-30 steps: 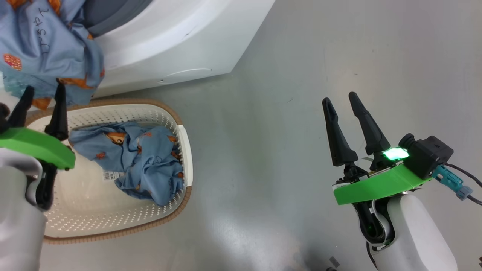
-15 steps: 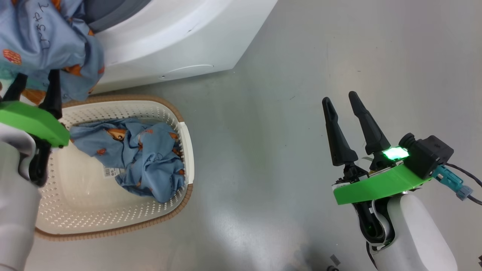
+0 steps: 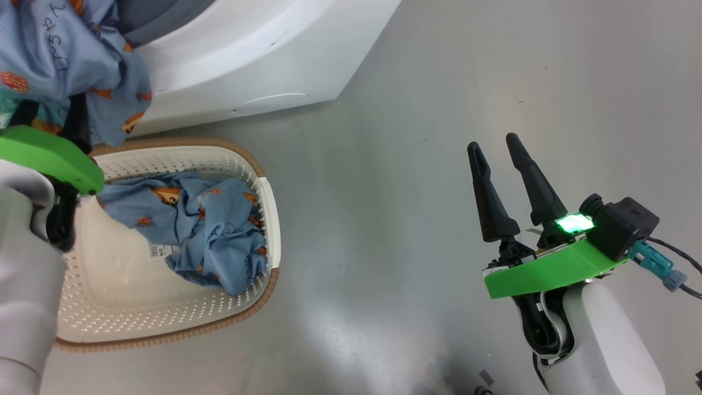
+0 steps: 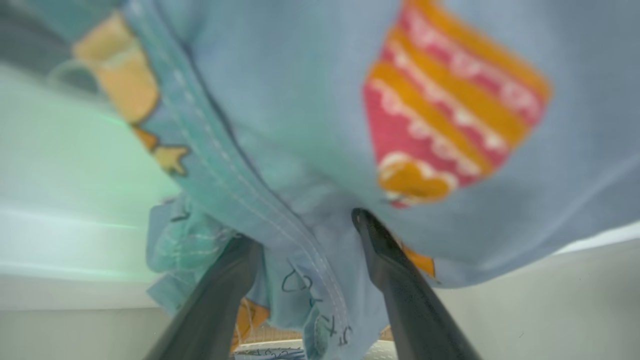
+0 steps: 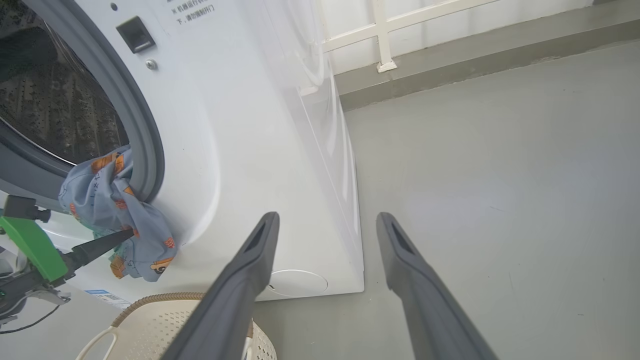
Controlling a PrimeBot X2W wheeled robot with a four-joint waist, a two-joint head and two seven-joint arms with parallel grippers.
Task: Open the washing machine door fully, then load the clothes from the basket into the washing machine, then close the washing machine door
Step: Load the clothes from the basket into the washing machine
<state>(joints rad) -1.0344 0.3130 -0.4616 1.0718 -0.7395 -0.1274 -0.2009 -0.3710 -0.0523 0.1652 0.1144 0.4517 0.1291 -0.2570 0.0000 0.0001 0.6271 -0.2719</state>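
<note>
Left hand [image 4: 300, 234] is up at the washing machine [image 3: 247, 55]. Its two dark fingers stand apart, and a blue garment [image 3: 66, 60] is draped over and between them. Nothing is pinched; the cloth just hangs across the tips.

From the right wrist view, that garment hangs off the grey rubber ring [image 5: 142, 135] at the lower edge of the opening. The steel drum [image 5: 50, 100] sits dark behind it, and the fabric dangles down the white front panel. One left finger pokes into its underside.

Down below, the basket [image 3: 271, 219] sits on the grey floor [image 3: 411, 164], just beside the machine's front. A second garment [image 3: 208, 230] is crumpled inside it, bunched toward the robot's right-hand wall. Its edge lies over a label sticker [image 3: 158, 251] on the basket bottom, and the rest of the basket floor is bare.

Over on the other side, right hand [image 3: 493, 144] hovers well apart from the basket and the machine, above bare floor. Its fingers are spread, with nothing between them. In its own wrist view, those fingers frame the machine's lower corner and the round filter cap [image 5: 298, 282].
</note>
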